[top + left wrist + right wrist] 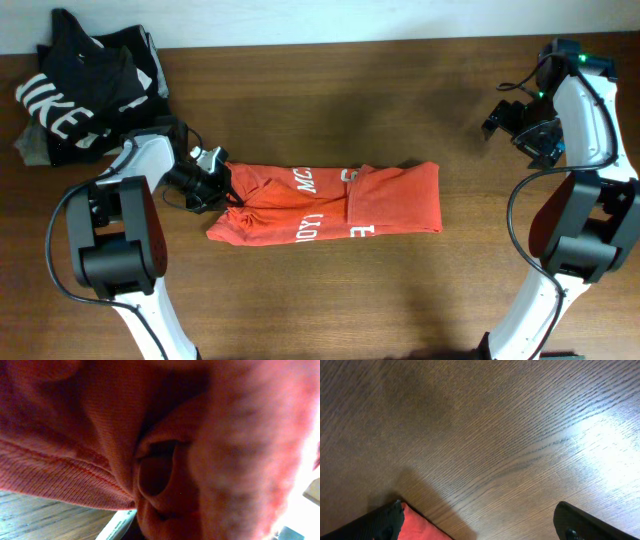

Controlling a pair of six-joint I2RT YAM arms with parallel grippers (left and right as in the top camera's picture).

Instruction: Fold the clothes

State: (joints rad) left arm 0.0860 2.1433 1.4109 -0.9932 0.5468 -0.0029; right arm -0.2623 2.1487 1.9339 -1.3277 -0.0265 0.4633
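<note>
**Item: shirt** [330, 205], red-orange with white lettering. It lies on the counter [400, 300] at the centre of the overhead frame as a long band running left to right. The right end is squared off and flat. The left end is bunched and puckered.

**Left tool** [213, 183]: at the shirt's left end, touching it. Its wrist view is filled with red cloth drawn into a tight gather, with a strip of counter at the lower left. The fingers are hidden by the cloth. Judging by the gather, the tool is clamped on the shirt's left end.

**Right tool** [522, 122]: upper right of the overhead frame, raised and well apart from the shirt. Its wrist view shows its two fingers [380, 520] spread wide at the bottom corners with nothing between them. A red corner of the shirt sits beside the lower-left finger.

**Other stock:** a black shirt [85, 90] and a grey garment [28, 148] are heaped at the upper left, apart from the work.

**Progress, as judged**
- Done: the lengthwise folds appear to be in, since the shirt is narrow and the lettering is broken across overlapping layers.
- Left: the crosswise fold, bringing one end over the other. The left end is likely to be carried toward the right.
- Left: smoothing the bunched left end.
- Estimate: roughly half complete.
</note>
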